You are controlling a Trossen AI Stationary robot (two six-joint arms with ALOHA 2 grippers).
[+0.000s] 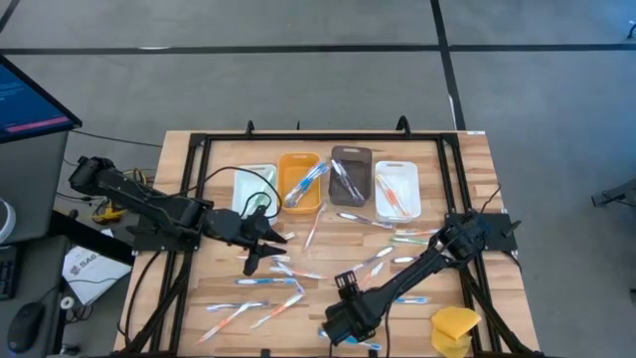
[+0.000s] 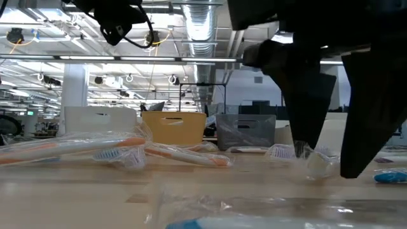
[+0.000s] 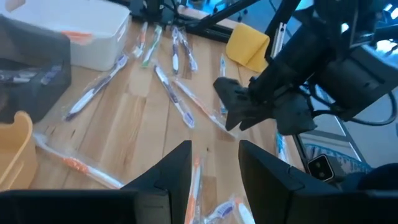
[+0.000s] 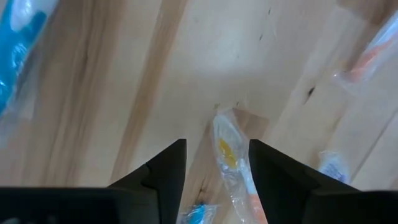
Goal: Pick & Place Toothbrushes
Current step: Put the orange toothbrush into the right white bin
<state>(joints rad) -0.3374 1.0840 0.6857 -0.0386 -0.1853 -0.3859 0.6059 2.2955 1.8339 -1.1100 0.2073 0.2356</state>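
Right gripper (image 4: 214, 163): low over the bench (image 1: 467, 179) near its front edge, a little right of the middle; fingers apart, nothing clamped between them as yet

Wrapped toothbrush (image 4: 233, 165): lying flat on the wood right in the gap between the right fingers; yellow and orange showing through clear wrap

Long axis: running forward out of the gap, roughly in line with the fingers' reach and slightly slanted, so the two pads stand either side of the slim handle, not across its ends

Judged step: right arm setting up a pinch on this toothbrush; closing should catch it across its thin width, though slippery wrap could let it slide or twist

Left gripper (image 3: 214, 168): hovering above the bench left of the middle, in front of the bins; jaws parted and empty, with an orange-handled toothbrush (image 3: 194, 180) on the wood under the gap

Nearer arm: right one plainly nearer the toothbrush between its fingers; left one well apart from it

Other toothbrushes (image 1: 260, 281): scattered in wrappers over the front half of the bench, on both sides of the middle

Bins (image 1: 298, 181): four in a row towards the back edge, white, orange, grey, white; three hold toothbrushes, far-left white one hard to judge

Yellow lump (image 1: 453, 325): at the front right corner, apart from both grippers

Progress: early to middling, judging by how many still lie loose
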